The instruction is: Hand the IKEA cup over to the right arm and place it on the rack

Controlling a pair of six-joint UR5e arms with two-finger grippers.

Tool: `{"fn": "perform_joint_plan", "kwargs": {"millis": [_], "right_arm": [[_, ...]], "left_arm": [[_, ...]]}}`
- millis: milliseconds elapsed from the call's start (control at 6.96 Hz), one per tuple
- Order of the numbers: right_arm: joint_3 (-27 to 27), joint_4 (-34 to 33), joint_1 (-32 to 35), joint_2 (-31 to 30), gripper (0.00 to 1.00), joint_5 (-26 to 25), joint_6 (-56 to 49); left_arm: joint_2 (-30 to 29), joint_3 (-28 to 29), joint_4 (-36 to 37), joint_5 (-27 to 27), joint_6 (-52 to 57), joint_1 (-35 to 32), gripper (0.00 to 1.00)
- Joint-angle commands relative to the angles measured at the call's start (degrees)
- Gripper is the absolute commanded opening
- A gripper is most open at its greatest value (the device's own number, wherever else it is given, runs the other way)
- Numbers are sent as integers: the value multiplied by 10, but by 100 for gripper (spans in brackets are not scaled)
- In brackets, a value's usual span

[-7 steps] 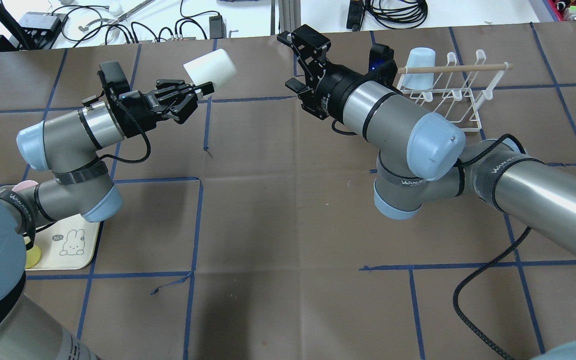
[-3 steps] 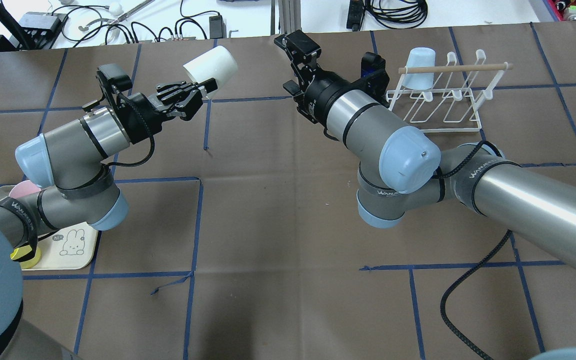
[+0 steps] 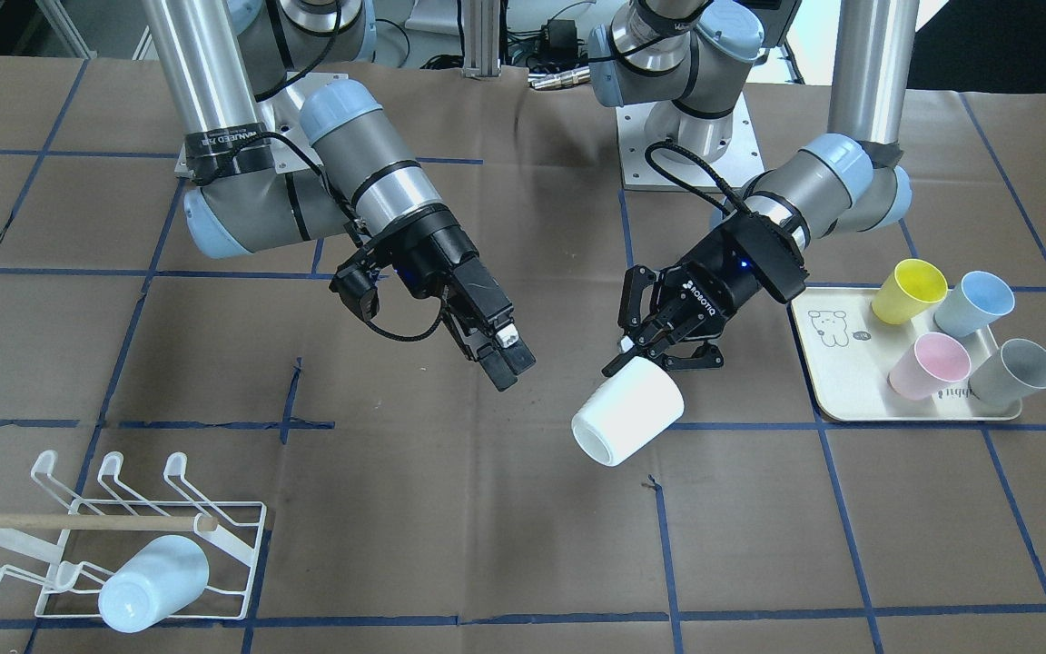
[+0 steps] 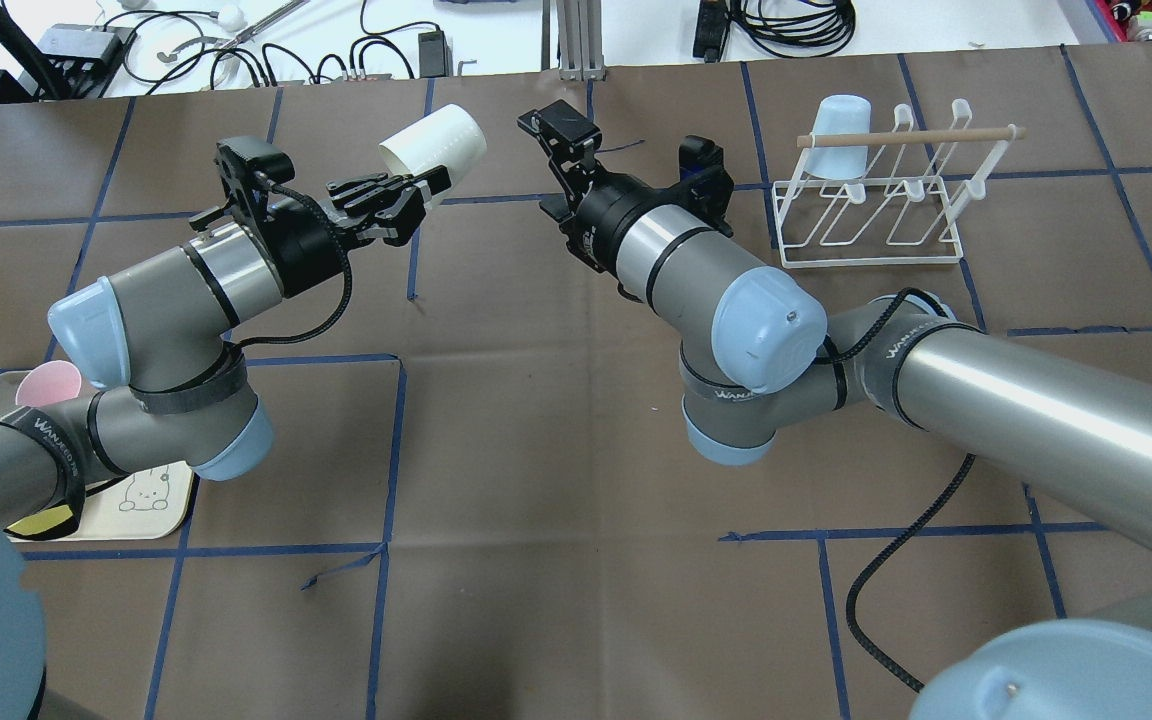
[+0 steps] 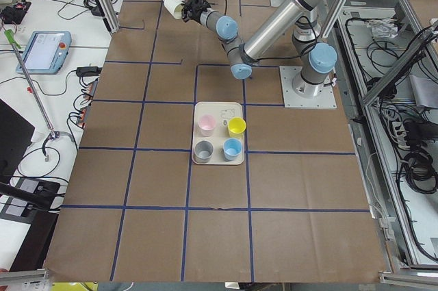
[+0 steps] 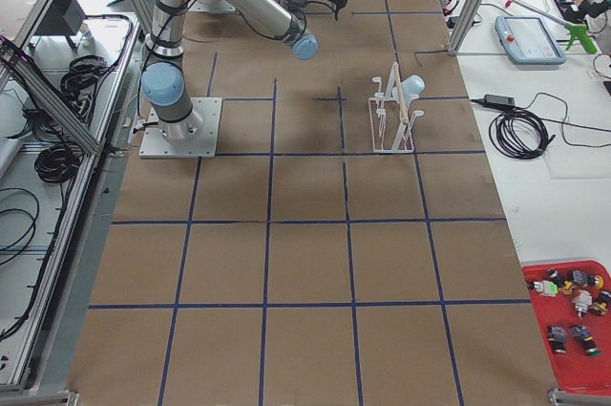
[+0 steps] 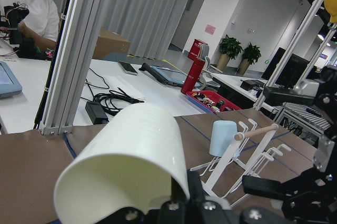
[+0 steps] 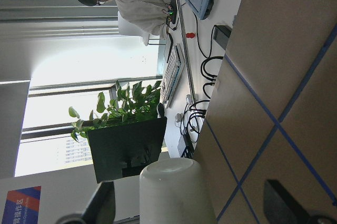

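White plastic, the IKEA cup [image 3: 621, 420] is pinched by its rim in the closed left hand [image 3: 646, 352] and held tilted above the desk [image 3: 487, 545], base outward. The right hand [image 3: 503, 359] is spread open nearby, not touching. Its fingers are best brought around the cup's body, clear of the left fingers, and closed before release is made. The rack [image 4: 906, 137] is well apart, one prong taken by a blue cup [image 4: 841, 120].

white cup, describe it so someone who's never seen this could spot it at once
On the brown table, find the robot's left arm, beside the cream tray. Its hand holds the white cup tilted in mid-air. It's the only white one: the tray's four are coloured and the rack carries a pale blue cup.
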Motion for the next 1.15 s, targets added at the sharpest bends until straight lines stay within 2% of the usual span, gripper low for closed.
{"fn": "perform_joint_plan", "kwargs": {"millis": [0, 575, 719, 1006], "right_arm": [[-6, -7, 8, 10, 100, 0, 0], [-6, -30, 20, 26, 99, -4, 1], [-8, -47, 38, 43, 99, -38, 2], [-40, -50, 54, 62, 99, -69, 32]], "left_arm": [[0, -1, -2, 4, 0, -2, 4], [-1, -1, -1, 4, 1, -3, 3], [-1, -1, -1, 4, 1, -2, 3], [-1, -1, -1, 4, 1, -2, 3]]}}
